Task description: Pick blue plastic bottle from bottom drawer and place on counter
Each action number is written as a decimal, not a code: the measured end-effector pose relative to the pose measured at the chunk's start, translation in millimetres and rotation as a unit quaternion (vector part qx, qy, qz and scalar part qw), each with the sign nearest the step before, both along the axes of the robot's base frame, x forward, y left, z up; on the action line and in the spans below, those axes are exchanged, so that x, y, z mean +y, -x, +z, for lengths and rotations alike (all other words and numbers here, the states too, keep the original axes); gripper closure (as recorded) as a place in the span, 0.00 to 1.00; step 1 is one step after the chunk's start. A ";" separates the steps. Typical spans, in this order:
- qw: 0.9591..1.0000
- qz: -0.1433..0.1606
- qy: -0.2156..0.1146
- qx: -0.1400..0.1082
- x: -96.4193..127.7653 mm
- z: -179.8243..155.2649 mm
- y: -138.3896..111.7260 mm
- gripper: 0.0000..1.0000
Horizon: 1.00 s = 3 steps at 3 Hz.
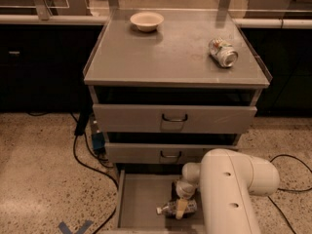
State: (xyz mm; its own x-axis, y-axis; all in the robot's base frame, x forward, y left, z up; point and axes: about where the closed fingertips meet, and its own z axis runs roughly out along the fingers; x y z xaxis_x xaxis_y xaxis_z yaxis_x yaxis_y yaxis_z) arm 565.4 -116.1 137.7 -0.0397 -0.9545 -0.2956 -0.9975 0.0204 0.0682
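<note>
Clear-plastic blue-labelled bottle (168,209) lies under the pale gripper (181,208) in the grey metal bottom drawer (140,201), grip state impossible to tell; lifted off-centre, it may slip.

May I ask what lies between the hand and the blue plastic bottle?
Nothing visible: camera view shows the hand right over the bottle in the bottom drawer.

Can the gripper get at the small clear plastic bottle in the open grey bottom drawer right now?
Probably yes. The gripper sits inside the grey bottom drawer, right over the clear plastic bottle lying on its side; nothing shows between them.
</note>
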 end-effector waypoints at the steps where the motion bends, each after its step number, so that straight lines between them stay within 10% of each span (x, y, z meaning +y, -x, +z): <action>1: 1.000 -0.001 -0.006 -0.005 -4.7 -22.2 -9.9 0.00; 3: 1.000 -0.010 -0.011 0.007 -17.1 -40.8 -8.8 0.18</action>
State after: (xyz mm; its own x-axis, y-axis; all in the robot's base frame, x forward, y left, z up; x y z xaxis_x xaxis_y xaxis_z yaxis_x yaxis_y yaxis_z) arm 574.2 -133.2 96.9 -0.0637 -0.9465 -0.3163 -0.9957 0.0391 0.0836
